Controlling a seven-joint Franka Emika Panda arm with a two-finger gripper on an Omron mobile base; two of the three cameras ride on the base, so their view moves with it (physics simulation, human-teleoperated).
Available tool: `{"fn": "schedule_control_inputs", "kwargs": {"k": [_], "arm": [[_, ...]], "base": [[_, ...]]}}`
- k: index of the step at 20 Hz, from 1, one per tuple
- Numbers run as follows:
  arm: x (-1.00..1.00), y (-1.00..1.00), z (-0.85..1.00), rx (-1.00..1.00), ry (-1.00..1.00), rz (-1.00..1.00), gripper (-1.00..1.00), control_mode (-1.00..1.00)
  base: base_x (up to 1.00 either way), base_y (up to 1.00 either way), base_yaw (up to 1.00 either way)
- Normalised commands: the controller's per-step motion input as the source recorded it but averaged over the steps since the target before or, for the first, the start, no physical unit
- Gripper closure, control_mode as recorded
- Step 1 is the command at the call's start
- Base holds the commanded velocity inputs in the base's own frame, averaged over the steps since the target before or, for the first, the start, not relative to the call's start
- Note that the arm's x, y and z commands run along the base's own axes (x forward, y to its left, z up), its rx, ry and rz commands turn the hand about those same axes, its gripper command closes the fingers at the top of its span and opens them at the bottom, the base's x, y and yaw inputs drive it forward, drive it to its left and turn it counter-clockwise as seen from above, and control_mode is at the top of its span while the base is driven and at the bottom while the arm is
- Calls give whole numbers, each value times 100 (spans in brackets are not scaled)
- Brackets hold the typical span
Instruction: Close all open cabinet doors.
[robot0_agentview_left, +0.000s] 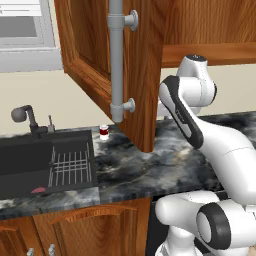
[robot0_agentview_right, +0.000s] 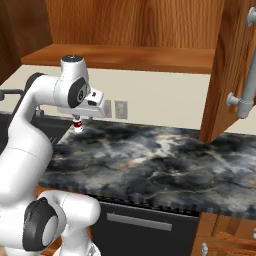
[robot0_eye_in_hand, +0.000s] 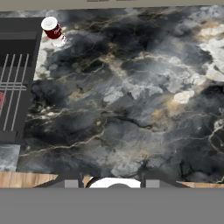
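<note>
Hanging open over the veined marble counter (robot0_agentview_left: 150, 170), the raised-panel wooden cabinet door (robot0_agentview_left: 142, 75) shows its cylindrical grey bar handle (robot0_agentview_left: 116, 60); the gripper (robot0_eye_in_hand: 112, 183) is open and empty.

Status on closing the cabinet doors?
Nothing looks done: the left cabinet door stands swung out over the counter, and in the right base view another door is open too. Nothing in hand; the arm is clear of both handles. Both doors left.

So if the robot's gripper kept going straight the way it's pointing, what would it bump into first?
Probably the dark marble countertop. The hand view looks down at bare stone, so nothing seems to be in the way.
</note>
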Motion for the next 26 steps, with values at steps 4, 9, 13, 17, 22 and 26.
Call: {"fn": "schedule_control_inputs", "kwargs": {"k": [4,9,13,17,22,26], "arm": [[0,0,0,0,0,0,-100,100],[0,0,0,0,0,0,-100,100],[0,0,0,0,0,0,-100,100],[0,0,0,0,0,0,-100,100],[0,0,0,0,0,0,-100,100],[0,0,0,0,0,0,-100,100]], "base": [[1,0,0],[-18,-23,4],[-34,-54,2],[-39,-59,1],[-7,-17,0],[29,0,0]]}}
